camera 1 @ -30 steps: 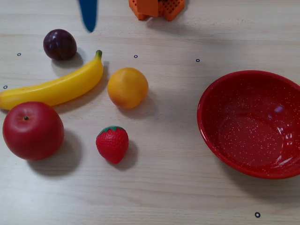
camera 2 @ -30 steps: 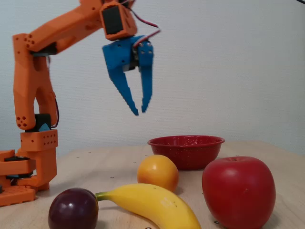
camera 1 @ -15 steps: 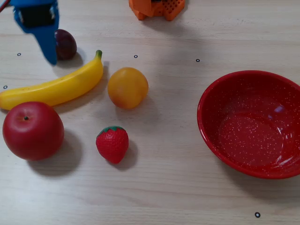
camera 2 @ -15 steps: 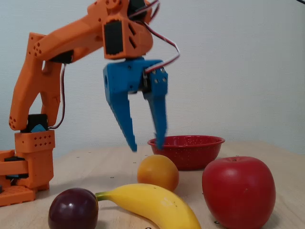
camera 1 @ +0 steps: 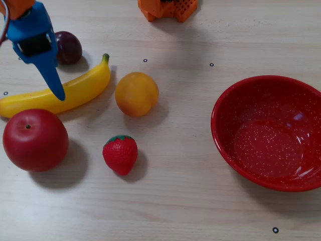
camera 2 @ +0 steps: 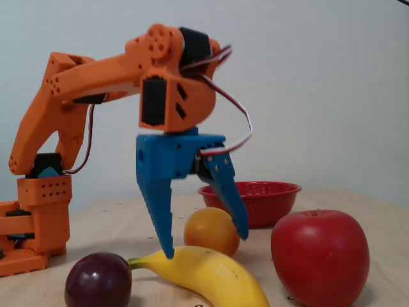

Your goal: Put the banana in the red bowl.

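Observation:
The yellow banana [camera 1: 65, 93] lies on the table at the left, its green stem pointing up-right; it also appears low in a fixed view from the side [camera 2: 214, 276]. My blue gripper [camera 2: 204, 243] stands open over it, jaws spread wide and empty. One fingertip [camera 2: 167, 251] is at or just above the banana's top near its middle. From above, one blue finger [camera 1: 54, 80] crosses the banana's middle; the other is hidden. The red bowl [camera 1: 235, 100] sits empty at the right, and stands behind the fruits [camera 2: 271, 192] in the side-on view.
A dark plum [camera 1: 70, 47] lies beside the gripper, an orange-yellow round fruit [camera 1: 136, 94] right of the banana, a red apple [camera 1: 35, 139] below it, and a strawberry [camera 1: 120, 154] near the middle. The orange arm base [camera 1: 168, 9] is at the top edge.
The gripper has come down and forward from high above the plum to just over the banana. Its jaws have spread wider.

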Tool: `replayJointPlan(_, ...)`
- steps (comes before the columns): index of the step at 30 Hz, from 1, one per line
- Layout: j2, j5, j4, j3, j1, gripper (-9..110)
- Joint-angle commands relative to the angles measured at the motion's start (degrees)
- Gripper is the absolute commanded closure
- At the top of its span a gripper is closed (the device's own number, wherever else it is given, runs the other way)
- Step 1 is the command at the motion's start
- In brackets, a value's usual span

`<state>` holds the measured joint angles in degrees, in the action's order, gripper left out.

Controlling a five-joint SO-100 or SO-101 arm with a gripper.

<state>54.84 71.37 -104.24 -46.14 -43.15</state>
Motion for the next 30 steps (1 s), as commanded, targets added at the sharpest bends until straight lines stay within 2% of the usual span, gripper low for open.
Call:
replayJointPlan(1,2.1,1.7,-1.9,5.1,-0.3,53)
replayJointPlan(16,-7.2,1.2,4.7,5.6,2.5,55)
replayJointPlan(28,-10.0,2.0,8.6,6.4,3.5,70)
replayJointPlan(30,-9.8,2.5,8.3,6.4,3.7,76)
